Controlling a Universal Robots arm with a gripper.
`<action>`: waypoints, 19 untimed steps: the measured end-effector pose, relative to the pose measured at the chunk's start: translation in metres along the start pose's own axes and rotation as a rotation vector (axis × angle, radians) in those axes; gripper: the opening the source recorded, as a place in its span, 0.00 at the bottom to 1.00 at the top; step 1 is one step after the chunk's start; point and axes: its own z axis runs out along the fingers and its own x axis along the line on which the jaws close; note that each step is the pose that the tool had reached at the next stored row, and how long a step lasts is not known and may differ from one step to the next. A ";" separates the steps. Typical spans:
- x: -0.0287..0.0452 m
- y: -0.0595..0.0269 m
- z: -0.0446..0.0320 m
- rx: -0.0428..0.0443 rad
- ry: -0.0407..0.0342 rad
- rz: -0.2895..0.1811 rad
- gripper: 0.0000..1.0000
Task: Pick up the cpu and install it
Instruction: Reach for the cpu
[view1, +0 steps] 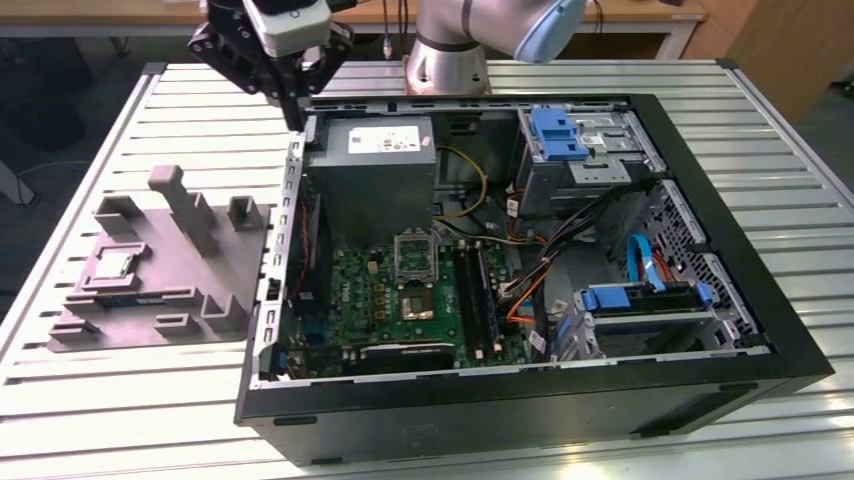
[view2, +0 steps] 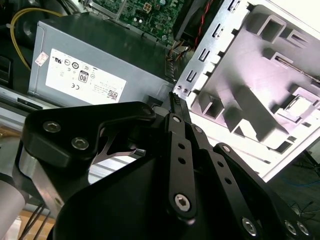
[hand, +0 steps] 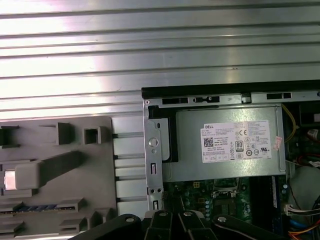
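Note:
The cpu is a small pale square chip lying in a recess of the grey moulded tray on the exterior view's left, beside the open computer case. My gripper hangs above the case's rear left corner, well behind the tray and apart from the chip. Its black fingers are shut together with nothing between them, as both wrist views show at the gripper and the gripper. The silver-framed socket sits on the green motherboard inside the case. The tray lies off to one side of the fingers.
The grey power supply lies just under the gripper inside the case. Drive cages with blue latches and loose cables crowd the exterior view's right side. The slatted metal table surrounds everything.

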 end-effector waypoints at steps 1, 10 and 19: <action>0.0005 0.0000 0.0000 0.0000 0.0000 0.000 0.11; 0.0056 -0.0004 0.0001 0.0000 0.0000 0.000 0.11; 0.0112 -0.0008 0.0002 -0.0001 -0.0001 0.000 0.11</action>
